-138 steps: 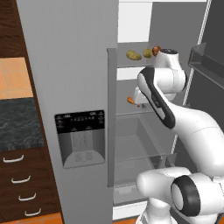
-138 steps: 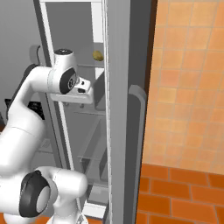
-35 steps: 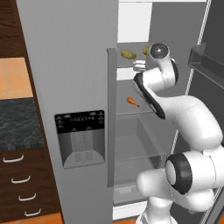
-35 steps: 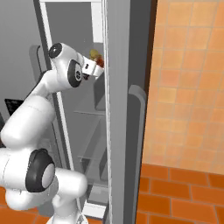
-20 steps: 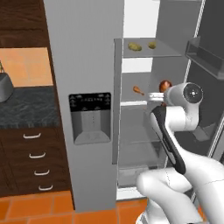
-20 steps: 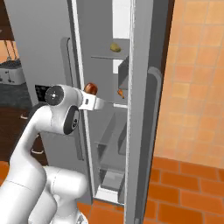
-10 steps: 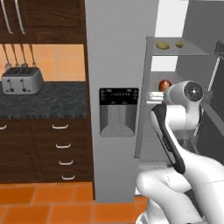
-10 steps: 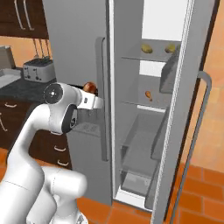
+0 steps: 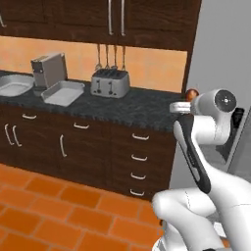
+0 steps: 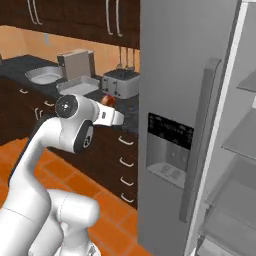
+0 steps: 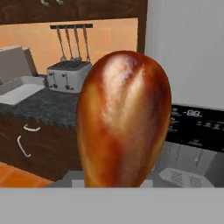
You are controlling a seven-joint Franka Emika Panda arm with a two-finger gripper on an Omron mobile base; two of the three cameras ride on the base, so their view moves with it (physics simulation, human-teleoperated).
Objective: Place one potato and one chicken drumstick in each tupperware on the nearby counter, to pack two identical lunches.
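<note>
Fingertips not visible in hand view; chicken drumstick (image 11: 124, 118) stands in front of them, glossy brown, rising from the bottom edge. Gripper (image 9: 188, 98) closed on the drumstick, judged from how the meat sits fixed before the lens. In left base view just a small red-brown tip showing above the white hand; same in right base view at (image 10: 106, 100). Jaws themselves hard to make out in both base views.

Drumstick held in the air, near the counter's (image 9: 132, 105) right end by the fridge (image 10: 185, 90), above the black stone, not touching it.

Rectangular tupperware (image 9: 62, 92) on the counter left of the silver toaster (image 9: 110, 82), just beside it. Rounded tupperware (image 9: 14, 84) further left, cut by the picture edge in left base view; seen whole-ish but small in right base view at (image 10: 44, 75). Contents of both too small to tell. Grey upright box (image 9: 49, 69) between and behind the two containers, identity unclear.

Utensils (image 9: 110, 58) hanging on the wall above the toaster. Potato not made out.

Bare stone from toaster to fridge side, open stretch under the hand. Counter front edge runs straight; drawers (image 9: 139, 164) with pale handles below. Orange tile floor (image 9: 54, 206) open in front of cabinets. Fridge door with dispenser panel (image 10: 170, 147) close on the arm's right.
</note>
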